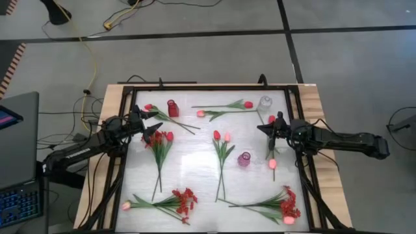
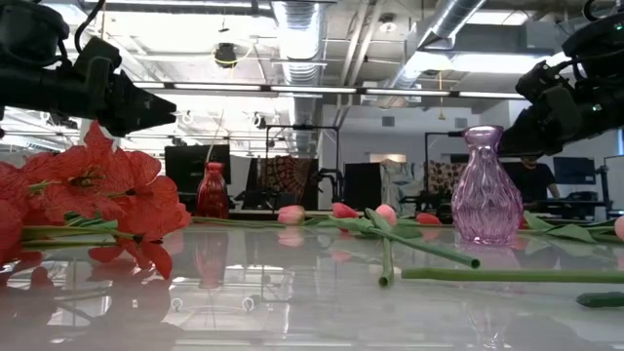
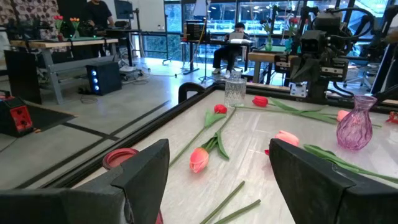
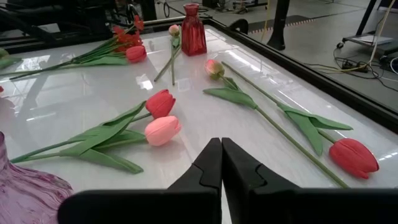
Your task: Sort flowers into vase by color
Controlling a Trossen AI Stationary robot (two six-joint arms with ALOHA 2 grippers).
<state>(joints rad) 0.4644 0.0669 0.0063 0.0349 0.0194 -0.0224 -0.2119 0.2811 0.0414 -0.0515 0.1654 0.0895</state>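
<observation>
White glossy surface [image 1: 195, 169], dark-framed, strewn with flowers [image 1: 221, 153] and carrying 3 vases.

Left arm over the far-left part, left hand [image 1: 153, 128] with fingers spread wide apart, gripping nothing, hovering just beside a pair of tulips [image 1: 162, 138]. Right arm reaching in from the right, right hand [image 1: 261, 128] with fingers pressed together, empty, above the surface near the clear vase [image 1: 265, 103].

Bushy red sprays at near left [image 1: 184, 200] and near right [image 1: 289, 203], each with a pink tulip alongside. Red-and-pink tulip pair lying mid-surface, stems pointing near. Long-stemmed tulips [image 1: 224, 108] across the far edge between red vase [image 1: 173, 108] and clear vase. Pink tulip [image 1: 272, 164] just right of the purple vase [image 1: 244, 159].

All 3 vases upright, no stems inside.
</observation>
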